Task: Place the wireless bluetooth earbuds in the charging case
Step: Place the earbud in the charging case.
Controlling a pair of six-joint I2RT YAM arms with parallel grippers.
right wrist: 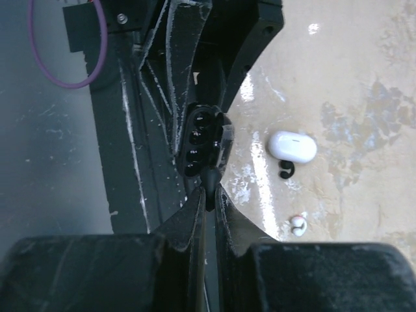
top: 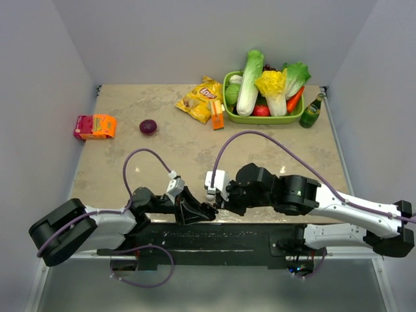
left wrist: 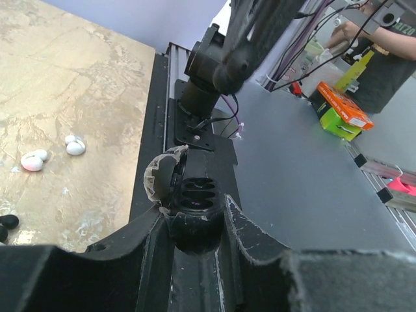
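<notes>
- Right gripper (right wrist: 209, 195): jaws drawn to a narrow slit. The tips pinch a small black piece, apparently a black bud (right wrist: 209, 177) (too dark to be sure), which touches the edge of the case.
- Left gripper (left wrist: 195, 216): jaws part open and clamped on the black charging case (left wrist: 198, 192). Its lid (left wrist: 155, 179) is swung aside and the sockets are exposed. The case is held over the black base rail (left wrist: 146, 130) at the near table edge.
- Table (left wrist: 78, 78), just beyond: white case (right wrist: 292, 145) lying flat, with a loose black bud (right wrist: 286, 170) just beside it.
- White buds (left wrist: 75, 147) lie near one another on the bare marble, apart from both grippers.
- Far edge: green basket (top: 260, 119) of vegetables, bottle (top: 312, 112) beside it, crisp bag (top: 201, 99) to its left.
- Far left: dark red round item (top: 148, 127) and orange-pink pack (top: 95, 127).
</notes>
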